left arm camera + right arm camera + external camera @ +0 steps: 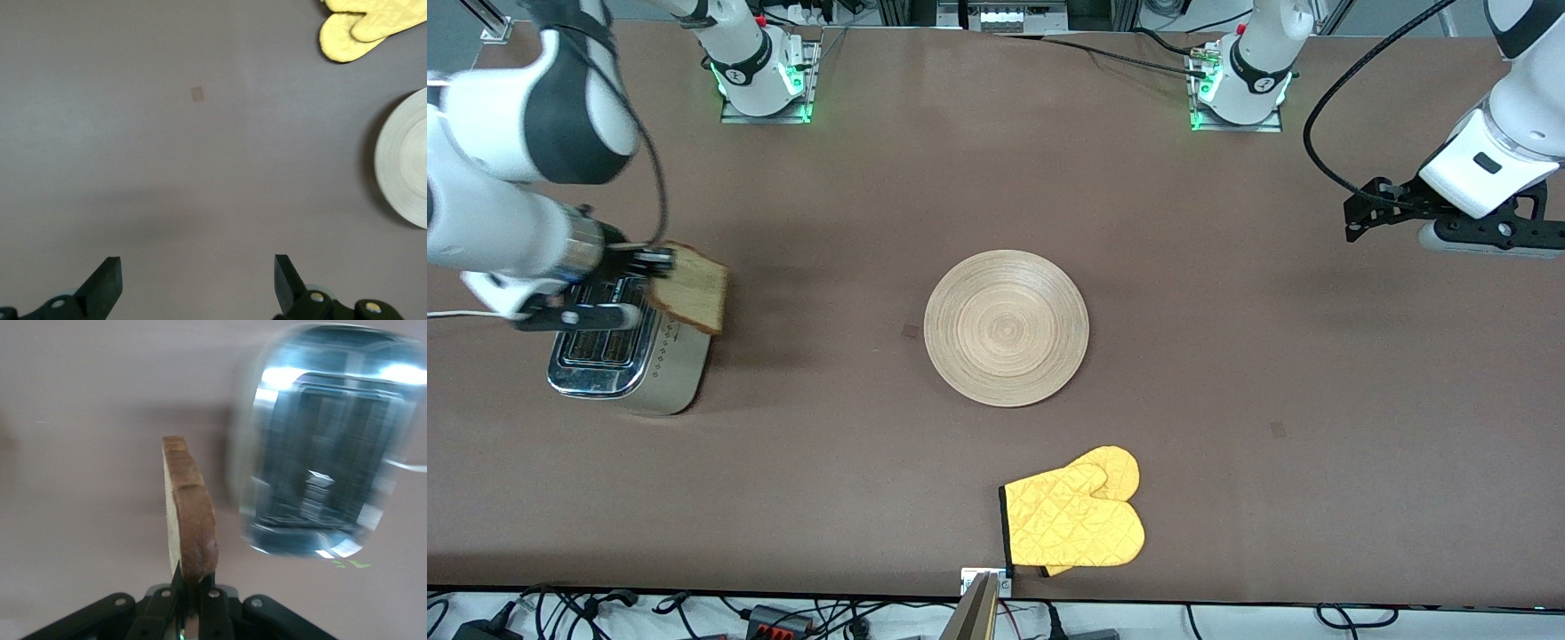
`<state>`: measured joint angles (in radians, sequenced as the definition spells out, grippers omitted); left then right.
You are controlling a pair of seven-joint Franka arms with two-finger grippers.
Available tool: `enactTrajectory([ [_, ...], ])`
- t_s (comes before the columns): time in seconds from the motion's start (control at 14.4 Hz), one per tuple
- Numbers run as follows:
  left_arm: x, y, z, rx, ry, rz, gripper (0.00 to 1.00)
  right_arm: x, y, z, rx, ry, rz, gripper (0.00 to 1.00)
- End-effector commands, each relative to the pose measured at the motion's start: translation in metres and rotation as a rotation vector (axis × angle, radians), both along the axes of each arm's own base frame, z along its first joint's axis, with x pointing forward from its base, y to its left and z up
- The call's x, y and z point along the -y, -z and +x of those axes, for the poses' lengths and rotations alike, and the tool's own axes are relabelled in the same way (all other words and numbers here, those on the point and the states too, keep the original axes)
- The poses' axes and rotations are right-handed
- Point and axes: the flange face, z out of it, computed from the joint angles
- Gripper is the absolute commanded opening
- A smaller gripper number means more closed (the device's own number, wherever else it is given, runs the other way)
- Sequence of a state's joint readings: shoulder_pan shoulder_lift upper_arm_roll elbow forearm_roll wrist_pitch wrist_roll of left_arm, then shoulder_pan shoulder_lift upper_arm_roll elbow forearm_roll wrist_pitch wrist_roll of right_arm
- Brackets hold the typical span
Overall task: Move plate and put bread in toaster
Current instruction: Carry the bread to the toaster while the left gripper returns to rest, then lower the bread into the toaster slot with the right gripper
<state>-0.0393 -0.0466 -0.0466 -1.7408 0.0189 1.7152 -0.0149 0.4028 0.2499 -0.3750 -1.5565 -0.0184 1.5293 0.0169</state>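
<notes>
Bread (692, 286) is pinched edge-on in our right gripper (190, 603), hanging beside the toaster (627, 356) toward the plate (1006, 328), probably parallel to its slots. Left gripper (193, 280) waits, fingers spread.

The plate (1006, 328) lies at the middle of the table (1227, 373). The toaster (624, 356) stands well apart at its nine o'clock, toward the right arm's end. The bread (694, 289), clamped in the right gripper (654, 262), hangs over the toaster's edge. The mitt (1074, 520) lies at the plate's five o'clock, nearer the front camera. The left gripper (197, 280), fingers spread, hangs over bare table at the plate's two o'clock.
</notes>
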Motion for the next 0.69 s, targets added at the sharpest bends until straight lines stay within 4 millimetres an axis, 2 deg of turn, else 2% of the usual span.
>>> enactTrajectory([
  [0.0, 0.003, -0.01, -0.003, 0.013, 0.001, -0.016, 1.0, 0.006, -0.017, 0.003, -0.009, 0.007, -0.174, 0.0],
  [0.07, 0.003, -0.01, -0.003, 0.013, 0.003, -0.013, 1.0, 0.015, -0.014, 0.002, -0.022, 0.039, -0.187, 0.0],
  [0.35, 0.004, -0.012, -0.003, 0.011, 0.016, -0.016, 1.0, 0.027, 0.018, 0.014, -0.055, 0.07, -0.227, 0.0],
  [0.62, 0.004, -0.012, -0.003, 0.011, 0.015, -0.016, 1.0, 0.041, 0.022, 0.021, -0.039, 0.034, -0.261, 0.0],
])
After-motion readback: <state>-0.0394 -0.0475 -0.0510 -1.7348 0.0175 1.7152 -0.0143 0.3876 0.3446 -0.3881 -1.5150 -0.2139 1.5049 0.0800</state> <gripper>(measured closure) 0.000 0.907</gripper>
